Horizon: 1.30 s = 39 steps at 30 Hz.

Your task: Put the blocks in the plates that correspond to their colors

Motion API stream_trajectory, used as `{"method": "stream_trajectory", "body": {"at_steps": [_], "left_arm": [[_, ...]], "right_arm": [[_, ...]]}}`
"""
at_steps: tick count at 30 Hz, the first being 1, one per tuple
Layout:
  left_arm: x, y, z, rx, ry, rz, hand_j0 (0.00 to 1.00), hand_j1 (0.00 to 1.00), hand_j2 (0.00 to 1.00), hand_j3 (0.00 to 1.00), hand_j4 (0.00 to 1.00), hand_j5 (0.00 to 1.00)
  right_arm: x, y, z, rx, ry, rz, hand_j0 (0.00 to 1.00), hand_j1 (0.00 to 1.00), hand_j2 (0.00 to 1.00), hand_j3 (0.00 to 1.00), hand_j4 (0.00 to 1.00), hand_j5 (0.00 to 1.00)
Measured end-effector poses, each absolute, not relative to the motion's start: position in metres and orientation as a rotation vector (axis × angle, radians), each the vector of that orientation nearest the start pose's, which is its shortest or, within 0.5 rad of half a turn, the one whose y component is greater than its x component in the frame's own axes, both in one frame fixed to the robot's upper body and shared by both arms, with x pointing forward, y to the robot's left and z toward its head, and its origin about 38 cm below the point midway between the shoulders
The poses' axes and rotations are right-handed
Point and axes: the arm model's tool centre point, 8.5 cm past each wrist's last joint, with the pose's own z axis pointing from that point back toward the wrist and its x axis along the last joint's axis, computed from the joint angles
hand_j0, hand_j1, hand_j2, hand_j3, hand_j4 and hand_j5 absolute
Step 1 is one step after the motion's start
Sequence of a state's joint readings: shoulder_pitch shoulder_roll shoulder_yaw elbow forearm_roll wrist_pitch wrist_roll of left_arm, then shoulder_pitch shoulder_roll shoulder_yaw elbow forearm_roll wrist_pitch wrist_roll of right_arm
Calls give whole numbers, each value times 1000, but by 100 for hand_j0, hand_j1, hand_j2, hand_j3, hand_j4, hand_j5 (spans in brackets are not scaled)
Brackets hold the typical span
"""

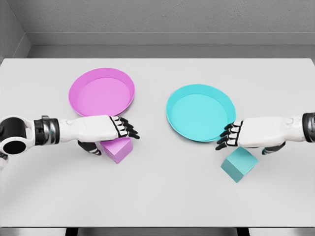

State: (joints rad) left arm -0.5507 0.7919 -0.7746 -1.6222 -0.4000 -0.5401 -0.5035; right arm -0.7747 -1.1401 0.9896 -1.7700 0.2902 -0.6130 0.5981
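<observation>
Pink block (pixel 117 149) lies just below pink plate (pixel 102 92); teal block (pixel 239 164), seemingly tilted, below teal plate (pixel 200 112).

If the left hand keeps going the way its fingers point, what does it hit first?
The left hand points right, slightly toward the robot. Nothing lies right ahead: bare table, with the pink block below it and the pink plate behind. Farther along that line is the cyan plate's near rim, though height is unclear.
</observation>
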Motion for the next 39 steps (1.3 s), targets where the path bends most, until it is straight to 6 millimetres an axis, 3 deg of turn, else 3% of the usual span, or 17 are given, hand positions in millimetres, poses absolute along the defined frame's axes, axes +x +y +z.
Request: {"method": "stream_trajectory", "body": {"at_steps": [3,12,14,15,21,23,27,34,39], "left_arm": [[382,232,157,139,-1419,-2221,98,98,98,98,98,98],[379,229,152,131,-1412,-2237,71,71,71,71,71,71],[379,229,153,131,-1414,-2235,66,66,66,66,66,66],[379,229,153,130,-1416,-2233,65,65,65,65,65,65],[381,228,156,136,-1423,-2241,53,53,53,53,53,53],[382,228,158,146,-1422,-2255,52,52,52,52,52,52],[389,228,171,183,-1433,-2280,52,52,52,52,52,52],[398,231,186,220,-1450,-2290,51,51,51,51,51,51],[428,250,200,312,-1418,-2230,51,51,51,51,51,51]], "right_arm": [[349,-300,210,180,1442,-3235,100,100,100,100,100,100],[339,-293,189,59,1406,-3257,99,99,99,99,99,99],[338,-293,186,46,1399,-3262,94,94,94,94,94,94],[337,-292,186,36,1412,-3265,84,84,84,84,84,84],[335,-288,180,-22,1424,-3279,71,71,71,71,71,71],[336,-288,180,-19,1437,-3276,71,71,71,71,71,71],[338,-289,183,12,1427,-3268,71,71,71,71,71,71],[350,-294,207,120,1493,-3232,71,71,71,71,71,71],[363,-301,230,193,1628,-3199,71,71,71,71,71,71]]}}
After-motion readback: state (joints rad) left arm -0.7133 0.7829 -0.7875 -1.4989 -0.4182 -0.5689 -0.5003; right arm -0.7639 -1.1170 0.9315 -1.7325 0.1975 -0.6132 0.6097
